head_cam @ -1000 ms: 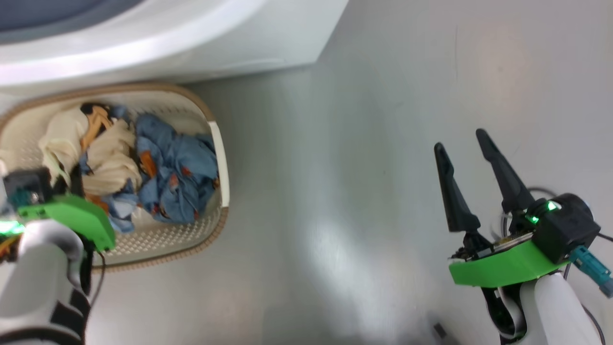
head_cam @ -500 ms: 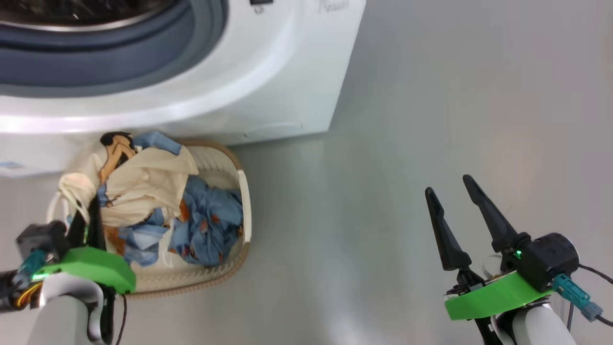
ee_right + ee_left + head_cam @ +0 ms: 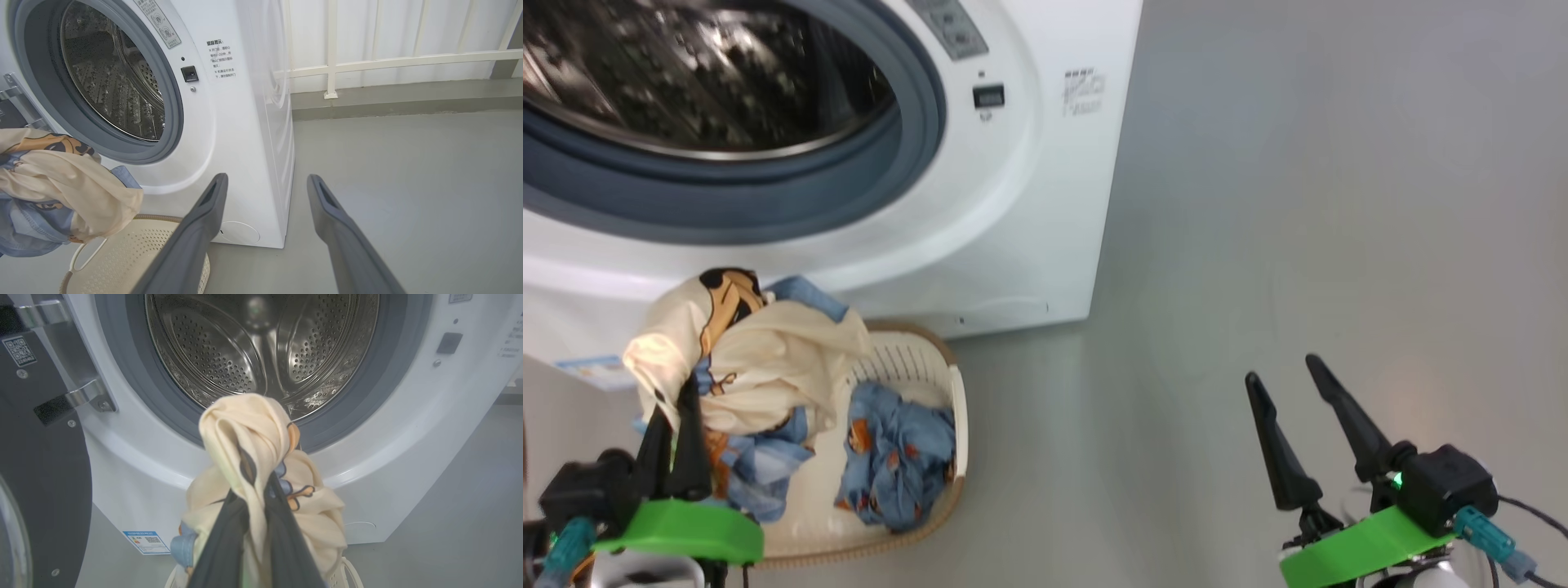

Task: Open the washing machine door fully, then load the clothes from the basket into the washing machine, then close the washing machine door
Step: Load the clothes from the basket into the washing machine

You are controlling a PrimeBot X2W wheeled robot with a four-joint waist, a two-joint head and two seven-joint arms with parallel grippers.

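The washing machine (image 3: 1013,204) stands in front of me with its steel drum (image 3: 261,347) exposed. The black washing machine door (image 3: 41,457) is swung open at the left of the left wrist view. My left gripper (image 3: 674,402) is shut on a cream garment (image 3: 768,351), which is lifted above the basket (image 3: 957,400) and hangs below the drum opening. Some blue cloth (image 3: 760,457) hangs with it. A light blue garment (image 3: 898,465) with orange figures lies in the basket. My right gripper (image 3: 1286,380) is open over bare floor at the right, nothing between its fingers (image 3: 204,220).
Grey floor (image 3: 1298,204) stretches to the right of the machine. A white railing (image 3: 388,61) and a low kerb run behind it. A round service flap (image 3: 241,232) sits low on the machine front, beside the basket rim (image 3: 163,218).
The head camera has tilted up, bringing the drum into view. My left gripper has raised the cream garment out of the basket toward the machine. The right gripper stays open.
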